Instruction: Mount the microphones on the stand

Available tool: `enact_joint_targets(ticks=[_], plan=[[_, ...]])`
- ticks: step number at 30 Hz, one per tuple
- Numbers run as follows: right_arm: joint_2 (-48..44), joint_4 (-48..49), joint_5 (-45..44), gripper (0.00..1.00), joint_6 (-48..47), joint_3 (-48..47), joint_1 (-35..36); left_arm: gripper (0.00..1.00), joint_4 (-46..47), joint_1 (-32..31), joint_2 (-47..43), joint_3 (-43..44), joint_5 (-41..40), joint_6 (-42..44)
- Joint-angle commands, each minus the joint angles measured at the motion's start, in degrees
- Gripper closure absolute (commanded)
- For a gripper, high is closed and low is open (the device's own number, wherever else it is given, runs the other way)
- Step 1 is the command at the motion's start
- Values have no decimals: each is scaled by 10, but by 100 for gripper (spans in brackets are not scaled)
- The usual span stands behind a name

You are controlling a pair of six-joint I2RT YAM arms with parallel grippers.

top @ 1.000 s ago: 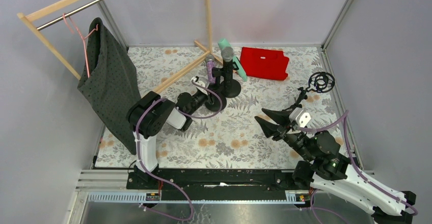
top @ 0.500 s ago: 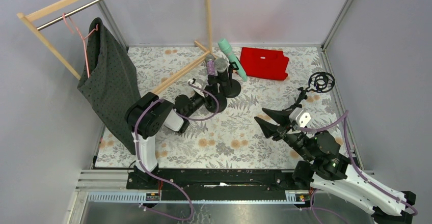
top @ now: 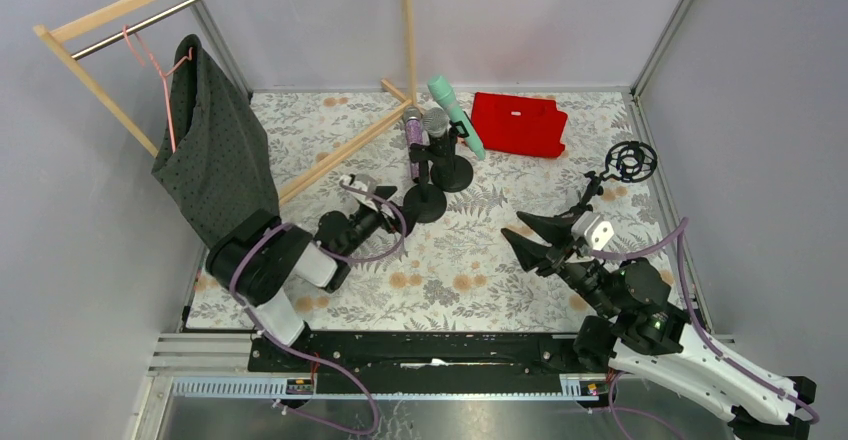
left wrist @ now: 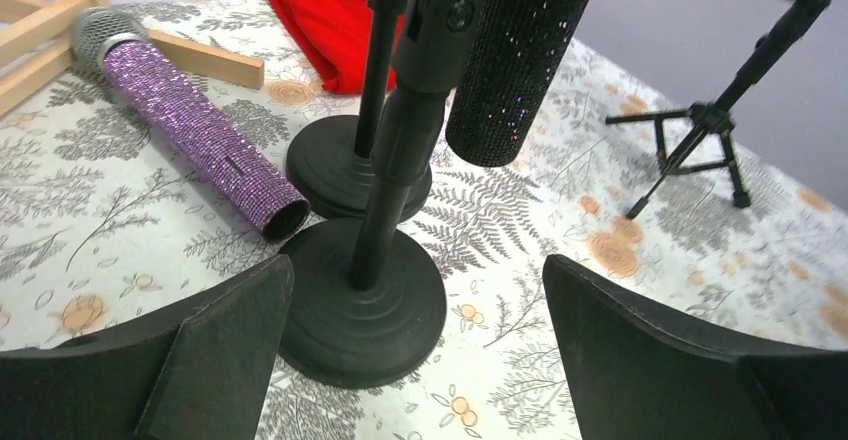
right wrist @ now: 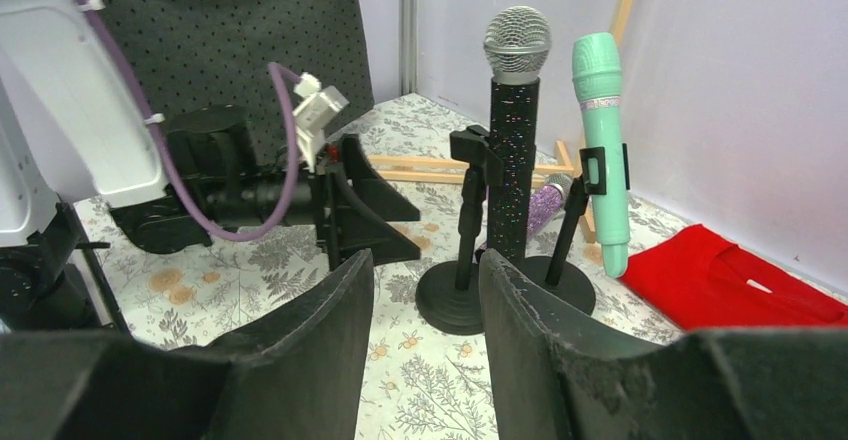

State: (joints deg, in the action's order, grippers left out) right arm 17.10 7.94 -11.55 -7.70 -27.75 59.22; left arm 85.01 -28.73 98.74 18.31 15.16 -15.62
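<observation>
From where I stand, the left fingers (top: 393, 206) are spread wide and hold nothing, low over the floral bench (top: 440, 270) at about 10 o'clock from its middle, with the nearer stand (left wrist: 385, 175) just in front of the gap between them. That stand's clip grips the black microphone (right wrist: 514, 130), which is upright with its silver mesh head on top. Just behind it, toward 12 o'clock, the farther stand (right wrist: 570, 230) carries the mint-green microphone (right wrist: 602, 130), leaning a little in its clip. The purple microphone (left wrist: 190, 130) is on neither stand. It lies flat on the bench at the stands' 9 o'clock side, its tail end right by the nearer stand's round base and its mesh head close to the wooden foot of the garment rack (top: 340, 150). The right fingers (top: 514, 227) are parted too, with nothing between them. They hover at roughly 4 o'clock, well apart from both stands and pointing toward them. A folded red cloth (top: 518, 123) sits at 1 o'clock, and a small black tripod with a ring mount (top: 625, 165) stands at 2 o'clock.
</observation>
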Motion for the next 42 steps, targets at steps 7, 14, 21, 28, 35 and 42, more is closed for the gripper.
enact_joint_targets(ticks=[7, 14, 21, 28, 35, 42], plan=[[16, -91, -84, 35, 131, -43, 4, 1, -520, 8, -219, 77, -187, -284], [72, -284, -156, 32, 330, -91, 4, 1, -695, 27, -291, 128, -243, -263], [68, -333, -172, 31, 435, -70, 4, 1, -809, 67, -205, 272, -246, -307], [81, -416, -176, 31, 507, -88, 4, 1, -767, 95, -116, 340, -181, -330], [96, -461, -135, 30, 528, -103, 4, 1, -830, 102, 42, 512, -154, -302], [51, -463, -137, 30, 537, -88, 4, 1, -890, 106, 160, 662, -132, -273]])
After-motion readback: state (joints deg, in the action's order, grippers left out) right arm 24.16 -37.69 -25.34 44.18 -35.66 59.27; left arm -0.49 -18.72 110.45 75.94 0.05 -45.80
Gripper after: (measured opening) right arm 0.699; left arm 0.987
